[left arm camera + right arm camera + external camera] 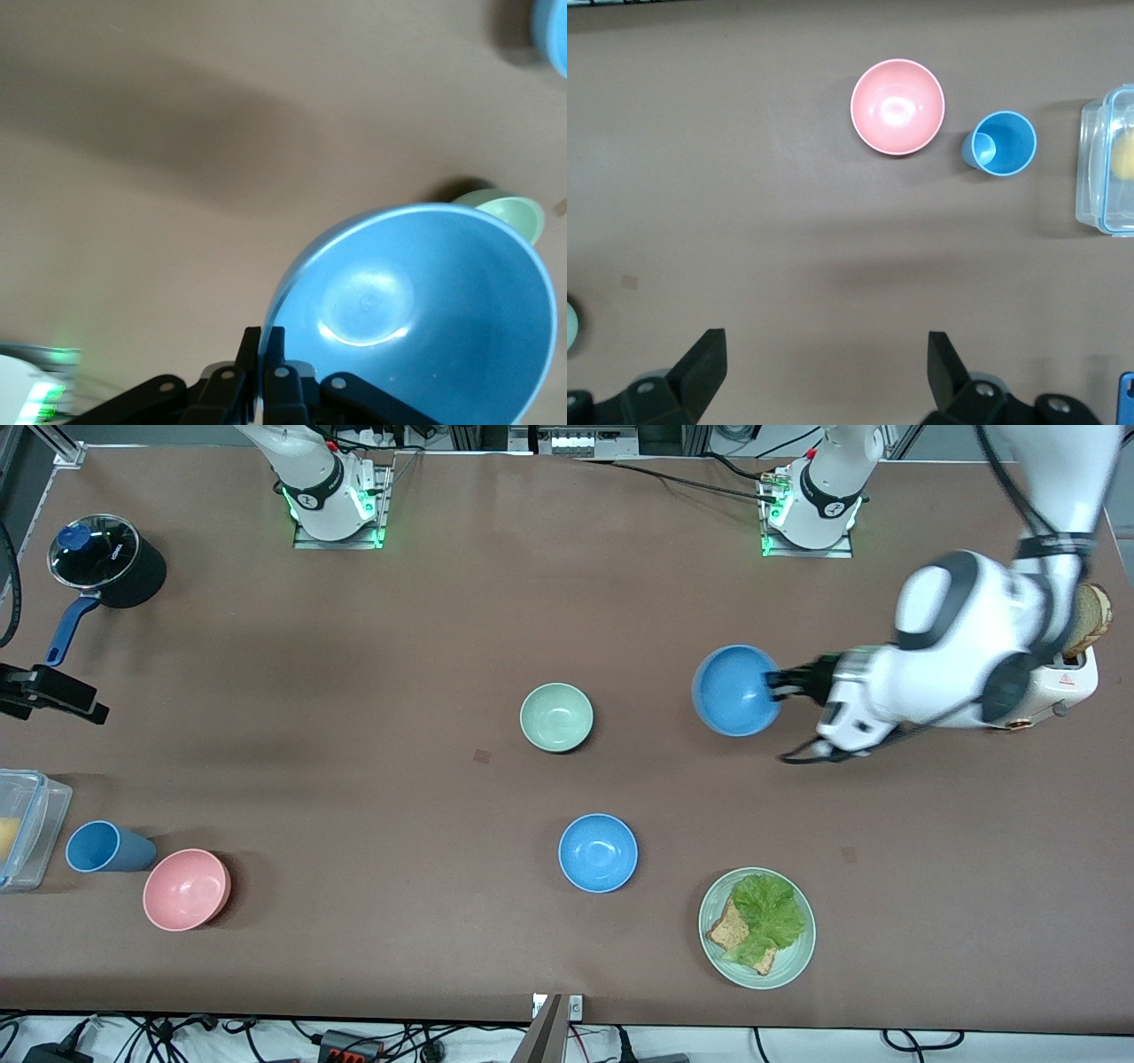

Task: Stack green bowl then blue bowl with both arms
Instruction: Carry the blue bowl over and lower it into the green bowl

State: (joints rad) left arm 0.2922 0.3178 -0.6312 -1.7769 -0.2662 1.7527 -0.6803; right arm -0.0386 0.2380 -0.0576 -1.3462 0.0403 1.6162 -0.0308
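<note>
left gripper [776, 687] has its fingers clenched on the rim of a blue bowl [733, 689], held up beside the green bowl [556, 716]; right gripper [824, 359] waits over the bench [354, 691], fingers spread apart

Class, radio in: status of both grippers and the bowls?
Left gripper shut on blue bowl, lifted. Right gripper open, waiting. Green bowl empty on table, path clear.
</note>
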